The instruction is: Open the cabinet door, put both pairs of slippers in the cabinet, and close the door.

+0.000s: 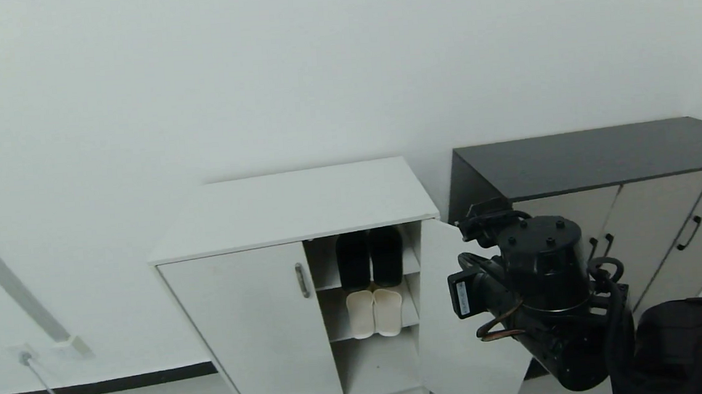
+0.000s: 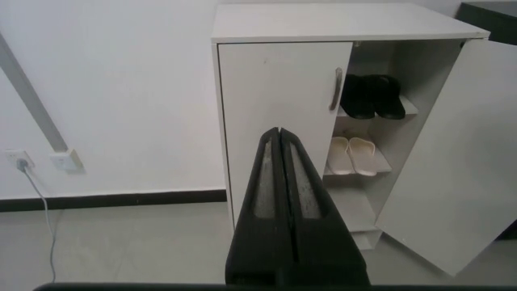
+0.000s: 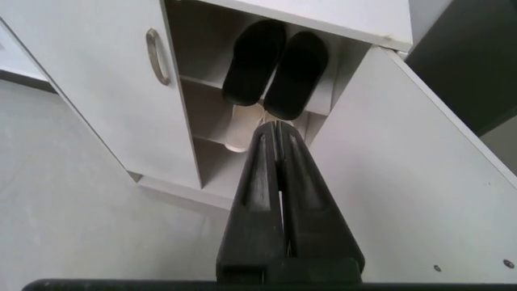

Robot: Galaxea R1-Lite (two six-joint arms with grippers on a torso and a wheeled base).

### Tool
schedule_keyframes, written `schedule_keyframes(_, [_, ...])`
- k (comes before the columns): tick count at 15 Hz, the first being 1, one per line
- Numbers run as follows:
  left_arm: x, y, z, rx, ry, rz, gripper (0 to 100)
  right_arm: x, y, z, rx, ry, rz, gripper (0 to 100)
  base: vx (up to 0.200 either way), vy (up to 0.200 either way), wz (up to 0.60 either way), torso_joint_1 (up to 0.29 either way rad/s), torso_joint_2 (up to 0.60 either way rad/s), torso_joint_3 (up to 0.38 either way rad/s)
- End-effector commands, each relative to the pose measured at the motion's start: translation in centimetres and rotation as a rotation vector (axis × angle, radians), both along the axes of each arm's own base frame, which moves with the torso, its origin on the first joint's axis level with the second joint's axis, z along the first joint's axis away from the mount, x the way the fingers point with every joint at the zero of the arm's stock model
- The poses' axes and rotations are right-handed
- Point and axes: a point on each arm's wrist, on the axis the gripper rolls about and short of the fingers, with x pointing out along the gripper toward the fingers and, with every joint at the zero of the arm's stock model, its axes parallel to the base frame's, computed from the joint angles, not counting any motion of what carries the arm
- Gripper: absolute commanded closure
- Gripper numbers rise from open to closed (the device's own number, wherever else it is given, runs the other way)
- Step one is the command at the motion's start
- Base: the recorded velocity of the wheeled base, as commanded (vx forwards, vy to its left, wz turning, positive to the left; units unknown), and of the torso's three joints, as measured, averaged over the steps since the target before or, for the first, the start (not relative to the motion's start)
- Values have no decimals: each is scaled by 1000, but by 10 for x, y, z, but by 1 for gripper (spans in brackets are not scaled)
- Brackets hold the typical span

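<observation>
The white cabinet (image 1: 290, 207) stands against the wall with its right door (image 1: 458, 313) swung open and its left door (image 1: 255, 327) closed. A black pair of slippers (image 1: 369, 257) sits on the top shelf, and a white pair (image 1: 374, 313) on the shelf below. My right gripper (image 3: 275, 129) is shut and empty, just in front of the open compartment, with the black slippers (image 3: 275, 69) ahead of it and the open door (image 3: 404, 162) beside it. My left gripper (image 2: 279, 133) is shut and empty, held back from the closed door (image 2: 283, 121).
A dark-topped cabinet (image 1: 595, 155) with grey doors stands right of the white one. A wall socket with a cable (image 1: 25, 356) is low on the wall at left. Bare floor lies before the cabinet. The bottom shelf (image 1: 375, 368) holds nothing.
</observation>
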Motion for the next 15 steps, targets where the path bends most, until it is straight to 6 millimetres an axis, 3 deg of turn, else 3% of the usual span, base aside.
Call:
schedule_keyframes(1, [0, 0, 0, 0, 1, 1, 100, 1, 0, 0, 1, -1, -1, 100, 0, 0, -600, 7, -2, -2])
schedule_keyframes(11, [0, 0, 0, 0, 1, 1, 100, 2, 1, -3, -1, -15, 2, 100, 0, 0, 0, 0, 0, 0])
schedule_keyframes(15, [0, 0, 0, 0, 1, 1, 100, 2, 1, -2, 2, -17, 1, 100, -200, 0, 0, 6, 2, -1])
